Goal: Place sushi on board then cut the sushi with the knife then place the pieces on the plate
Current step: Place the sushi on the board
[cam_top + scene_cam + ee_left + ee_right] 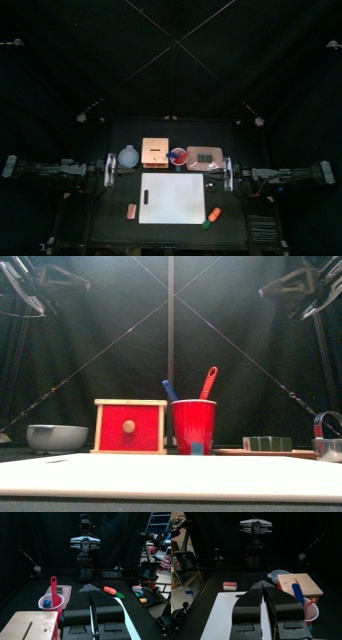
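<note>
your left claw (92,595) is closed on nothing, its jaws pressed together in the air over the left edge of the white cutting board (171,197). your right claw (264,586) is the same, jaws shut and empty, above the board's right edge. the two arms face each other across the table (107,225), one on each side.

the board lies flat in the middle of the table, toward the front, with nothing on it. the sushi roll (274,443) sits as a row of dark green blocks on the pink tray (203,158), which lies just behind the board's back right corner. you'll find the red cup (194,425) just left of the tray, upright, with the blue knife (170,390) and the red knife (209,382) standing in it, handles up and leaning apart. left of the cup is the wooden box (156,152), its red drawer front facing forward, and left of that the blue-grey bowl (56,437).

a small pink-and-white toy (131,210) lies just beside the board's left edge near the front. an orange-and-green toy (214,214) lies by the board's front right corner. a metal cutter (329,448) with a wire handle shows at the far right in the front view, right of the tray.
</note>
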You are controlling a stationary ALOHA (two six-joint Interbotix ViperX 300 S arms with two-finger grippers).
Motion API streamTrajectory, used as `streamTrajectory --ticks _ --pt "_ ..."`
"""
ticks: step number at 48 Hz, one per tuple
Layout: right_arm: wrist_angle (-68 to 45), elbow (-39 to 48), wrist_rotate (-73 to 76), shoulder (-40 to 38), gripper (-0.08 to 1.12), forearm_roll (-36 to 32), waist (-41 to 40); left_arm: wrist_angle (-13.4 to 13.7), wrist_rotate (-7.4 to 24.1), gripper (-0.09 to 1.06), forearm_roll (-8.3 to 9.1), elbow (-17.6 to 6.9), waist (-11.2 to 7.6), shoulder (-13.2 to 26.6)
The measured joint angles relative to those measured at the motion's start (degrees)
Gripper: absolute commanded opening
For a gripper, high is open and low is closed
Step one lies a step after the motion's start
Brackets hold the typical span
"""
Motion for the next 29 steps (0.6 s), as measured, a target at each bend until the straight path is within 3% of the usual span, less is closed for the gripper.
streamTrajectory --ticks 5,16,29 --pt "0.79 1.58 0.53 0.62 0.04 0.35 -1.14 -2.29 0.00 -0.04 -1.49 0.26 0.18 2.46" --pt "7.47 1.85 1.85 4.04 0.04 4.66 -8.35 -5.71 0.09 -0.03 -1.76 0.00 0.18 10.90" --pt "25.14 -4.48 1.14 9.14 0.08 3.87 -21.62 -8.79 0.18 -0.03 -1.49 -3.43 0.09 22.68"
